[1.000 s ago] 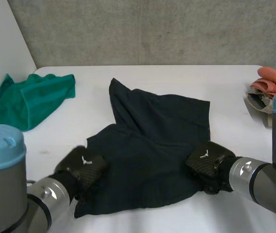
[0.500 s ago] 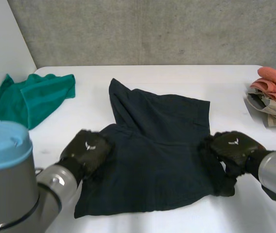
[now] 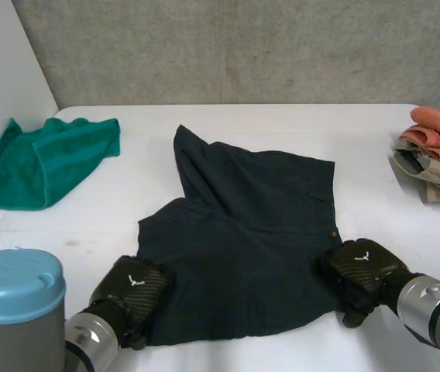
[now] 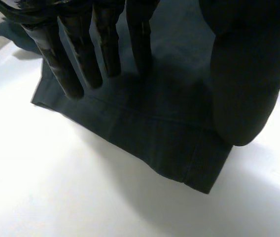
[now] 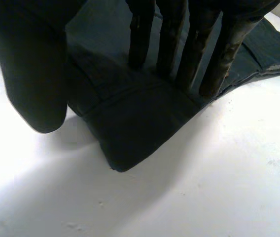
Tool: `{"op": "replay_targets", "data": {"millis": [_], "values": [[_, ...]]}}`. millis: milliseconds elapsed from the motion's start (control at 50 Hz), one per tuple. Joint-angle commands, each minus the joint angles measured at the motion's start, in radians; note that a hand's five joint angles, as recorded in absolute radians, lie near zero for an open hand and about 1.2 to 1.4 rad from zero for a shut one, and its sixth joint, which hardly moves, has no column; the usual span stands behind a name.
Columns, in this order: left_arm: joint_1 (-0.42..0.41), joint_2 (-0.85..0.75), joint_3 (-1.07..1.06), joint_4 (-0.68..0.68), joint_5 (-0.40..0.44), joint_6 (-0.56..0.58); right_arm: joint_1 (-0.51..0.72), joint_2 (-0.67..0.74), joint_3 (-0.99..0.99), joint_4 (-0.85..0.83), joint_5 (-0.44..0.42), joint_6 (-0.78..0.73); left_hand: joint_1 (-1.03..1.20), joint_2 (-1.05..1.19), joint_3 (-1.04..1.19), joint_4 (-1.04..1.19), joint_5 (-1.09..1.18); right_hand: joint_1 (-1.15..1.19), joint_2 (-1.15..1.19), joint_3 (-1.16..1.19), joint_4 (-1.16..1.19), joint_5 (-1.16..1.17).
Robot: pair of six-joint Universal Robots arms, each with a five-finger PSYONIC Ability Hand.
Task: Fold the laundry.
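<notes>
A dark navy garment lies spread on the white table, with a pointed flap reaching toward the far side. My left hand rests at its near left corner. In the left wrist view the fingers are straight over the hemmed edge, the thumb apart, and nothing is pinched. My right hand sits at the near right corner. Its straight fingers hang over the cloth and its thumb stands off to the side.
A green towel lies crumpled at the far left. A stack of folded orange and beige cloths sits at the right edge. A concrete wall rises behind the table.
Both hands let go of the garment, opened wider and came down at the near corners. The near edge now lies flatter and the corners are spread.
</notes>
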State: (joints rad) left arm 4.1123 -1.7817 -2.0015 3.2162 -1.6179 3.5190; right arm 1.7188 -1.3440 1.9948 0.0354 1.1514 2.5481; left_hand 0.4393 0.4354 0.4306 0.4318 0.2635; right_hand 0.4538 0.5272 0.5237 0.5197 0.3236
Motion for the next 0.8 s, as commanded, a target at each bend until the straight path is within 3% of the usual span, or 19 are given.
{"op": "replay_targets", "data": {"millis": [20, 40, 60, 160, 280, 460, 620, 800], "values": [[-0.007, -0.041, 0.013, 0.013, -0.002, 0.002, 0.001, 0.043, -0.011, -0.041, 0.002, 0.000, 0.598, 0.602, 0.607, 0.605, 0.599, 0.687, 0.613, 0.617, 0.621, 0.642], [-0.007, -0.039, 0.016, 0.020, -0.005, 0.003, -0.002, 0.043, -0.013, -0.045, 0.001, 0.000, 0.890, 0.894, 0.898, 0.897, 0.891, 0.865, 0.792, 0.795, 0.800, 0.821], [-0.006, -0.036, 0.018, 0.027, -0.010, 0.003, -0.004, 0.043, -0.014, -0.048, 0.001, 0.000, 0.956, 0.960, 0.965, 0.964, 0.958, 0.942, 0.868, 0.872, 0.876, 0.897], [-0.015, 0.002, 0.056, 0.021, -0.059, 0.014, -0.004, 0.008, -0.033, -0.063, 0.022, -0.002, 0.957, 0.961, 0.966, 0.964, 0.958, 0.942, 0.869, 0.873, 0.877, 0.898], [-0.047, 0.163, 0.141, -0.056, -0.099, 0.023, 0.005, -0.179, -0.117, 0.027, 0.022, -0.002, 0.957, 0.961, 0.966, 0.964, 0.958, 0.942, 0.869, 0.873, 0.877, 0.898], [-0.044, 0.357, 0.340, -0.151, -0.089, 0.055, -0.001, -0.383, -0.459, 0.262, 0.013, -0.003, 0.957, 0.961, 0.966, 0.964, 0.958, 0.942, 0.869, 0.873, 0.877, 0.898], [-0.037, 0.338, 0.451, -0.151, -0.089, 0.118, 0.001, -0.313, -0.654, 0.350, 0.021, -0.008, 0.957, 0.961, 0.966, 0.964, 0.958, 0.942, 0.869, 0.873, 0.877, 0.898], [-0.012, -0.011, 0.578, -0.119, -0.088, 0.120, 0.077, -0.037, -0.708, 0.334, 0.053, -0.023, 0.957, 0.961, 0.966, 0.964, 0.958, 0.942, 0.869, 0.873, 0.877, 0.898]]}}
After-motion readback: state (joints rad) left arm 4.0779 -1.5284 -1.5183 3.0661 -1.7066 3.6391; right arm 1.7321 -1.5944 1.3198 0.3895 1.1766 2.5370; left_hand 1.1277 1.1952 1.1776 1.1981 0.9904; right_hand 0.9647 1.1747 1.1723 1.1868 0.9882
